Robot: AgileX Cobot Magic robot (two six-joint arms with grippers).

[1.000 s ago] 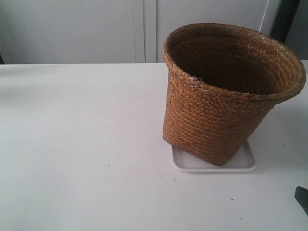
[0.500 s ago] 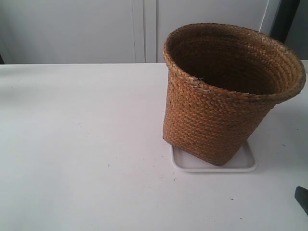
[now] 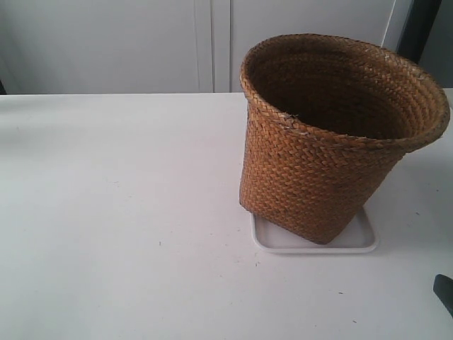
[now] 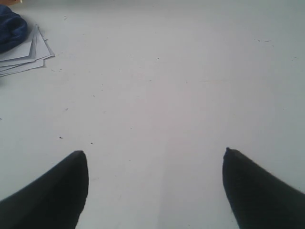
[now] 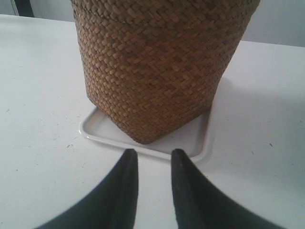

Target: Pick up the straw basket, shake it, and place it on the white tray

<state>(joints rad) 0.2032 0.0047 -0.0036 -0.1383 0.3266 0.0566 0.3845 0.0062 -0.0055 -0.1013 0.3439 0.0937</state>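
Straw basket (image 3: 311, 177) is noted seated on white tray (image 3: 361, 237). Left gripper (image 4: 153, 151) is held wide open, empty. Right gripper (image 5: 152, 152) is narrowly parted, empty.

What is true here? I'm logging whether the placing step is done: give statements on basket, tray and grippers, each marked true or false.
1. The straw basket stands upright on the white tray. True.
2. The right gripper is clamped on the basket. False: its jaws are off it, narrowly apart, holding nothing.
3. The left gripper has its jaws wide apart above the table. True.
4. The basket's rim is narrower than the tray. False: it is wider than the tray.
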